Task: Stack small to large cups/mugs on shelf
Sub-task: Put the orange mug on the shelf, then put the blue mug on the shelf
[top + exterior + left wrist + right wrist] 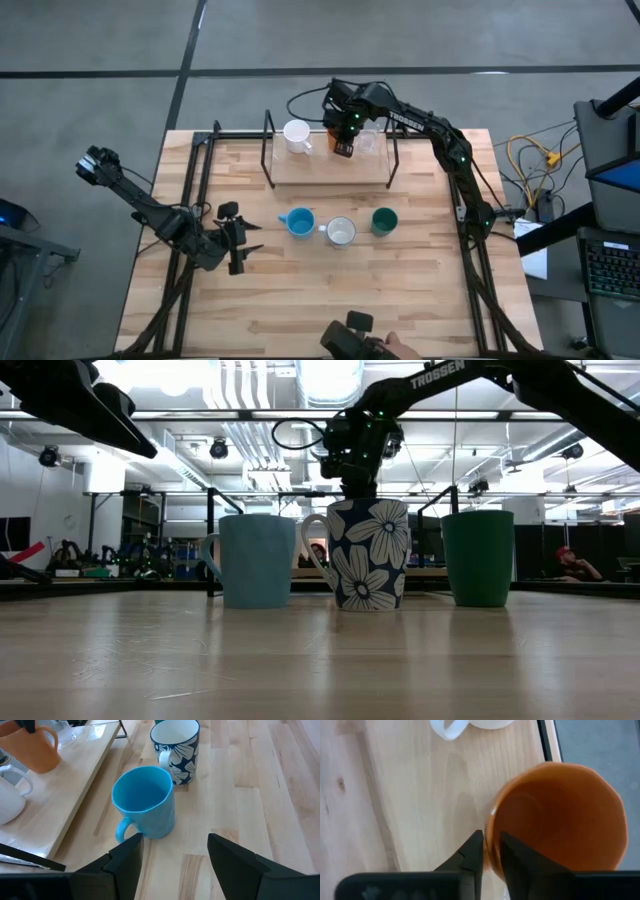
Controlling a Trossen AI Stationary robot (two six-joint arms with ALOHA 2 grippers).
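The light wooden board of the shelf (330,168), framed in thin black metal rods with upright posts, sat at the far side of the larger pale butcher-block tabletop (340,290), its grain running in long glued strips. Over the shelf, the right gripper (491,851) was clenched on the smooth rim of the round orange mug (560,817), one dark finger inside the wall and one outside, the mug held just above the board. A glossy white mug (296,135) with a looped handle stood on the shelf just beside it toward the left arm's side, and a clear glass cup (370,143) stood close on the other side, partly hidden by the arm. In front of the shelf, three mugs stood upright in a row on the tabletop: a matte light blue mug (145,802), a white mug with dark blue flower print (176,750) and a dark green cup (384,221), near one another but apart. The left gripper (172,852) hung well above the table, off to the left of the light blue mug, its angular dark fingers spread and grasping nothing. A person's hand (400,348) showed at the table's near edge.
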